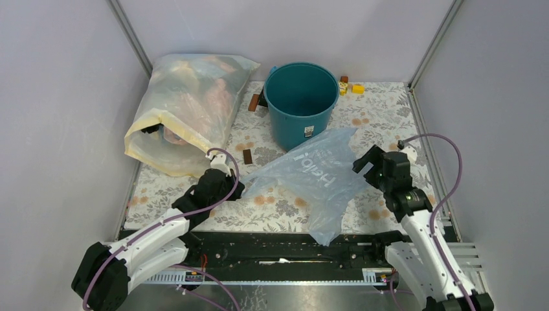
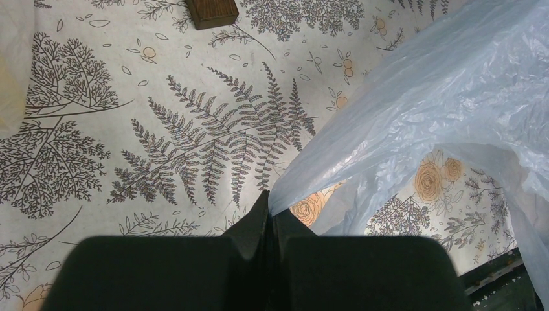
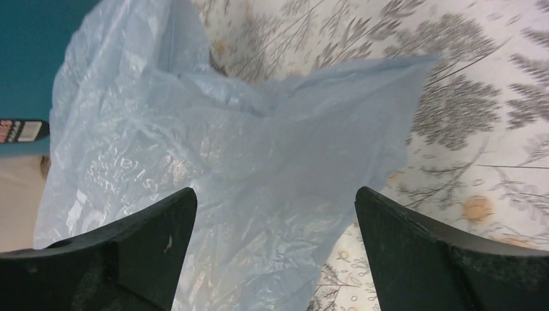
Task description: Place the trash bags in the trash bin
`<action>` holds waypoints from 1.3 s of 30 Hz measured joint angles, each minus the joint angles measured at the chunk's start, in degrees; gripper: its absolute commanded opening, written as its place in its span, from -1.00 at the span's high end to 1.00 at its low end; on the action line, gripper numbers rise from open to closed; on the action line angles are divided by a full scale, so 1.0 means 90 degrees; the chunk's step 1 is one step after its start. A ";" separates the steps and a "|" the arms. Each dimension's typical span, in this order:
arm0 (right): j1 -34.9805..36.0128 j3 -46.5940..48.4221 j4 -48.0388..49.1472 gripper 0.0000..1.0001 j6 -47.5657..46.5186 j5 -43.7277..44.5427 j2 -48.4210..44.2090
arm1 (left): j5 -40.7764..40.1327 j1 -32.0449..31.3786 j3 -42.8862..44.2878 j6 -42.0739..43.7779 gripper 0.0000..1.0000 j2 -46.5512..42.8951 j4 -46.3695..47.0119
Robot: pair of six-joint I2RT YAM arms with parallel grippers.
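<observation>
The pale blue trash bag (image 1: 315,176) lies spread across the flowered table in front of the teal trash bin (image 1: 301,102), one tail hanging over the near edge. My left gripper (image 1: 237,188) is shut on the bag's left corner; in the left wrist view the film (image 2: 414,123) runs out from between the closed fingertips (image 2: 268,206). My right gripper (image 1: 366,164) stands open at the bag's right edge. From the right wrist the bag (image 3: 246,162) fills the gap between the spread fingers (image 3: 162,227), not pinched. The bin's wall (image 3: 32,58) shows at upper left.
A large yellowish clear sack (image 1: 184,110) with colourful contents lies at the back left. Small brown blocks (image 1: 248,155) sit near the bin, and yellow and brown pieces (image 1: 353,87) lie behind it. Grey walls close in the table on three sides.
</observation>
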 measured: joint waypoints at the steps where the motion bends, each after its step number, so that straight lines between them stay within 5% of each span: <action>1: 0.0000 -0.0019 0.0100 -0.99 0.0002 -0.0199 0.0172 | 0.0000 0.0000 0.0000 0.0000 1.00 0.0000 0.0000; 8: 0.0000 -0.0087 0.0503 -0.86 0.0148 -0.0563 0.1304 | -0.0002 0.0000 0.0000 -0.0002 1.00 0.0000 -0.0017; 13: 0.0000 -0.0165 0.0675 0.53 0.0175 -0.0544 0.1632 | 0.0000 0.0000 0.0000 -0.0002 1.00 0.0000 -0.0015; 17: 0.0000 -0.0192 0.0748 0.96 0.0068 -0.0614 0.1605 | 0.0073 0.0000 0.0000 0.0007 1.00 0.0019 0.0010; 25: 0.0000 0.0243 0.0403 1.00 -0.0304 -0.1307 0.0913 | 0.1392 0.0000 0.0243 -0.0131 1.00 0.0219 -0.0058; 39: 0.0000 0.3536 -0.0748 1.00 -0.0809 -0.1552 0.0423 | 0.2747 -0.0165 0.3174 -0.0459 1.00 -0.0056 -0.1117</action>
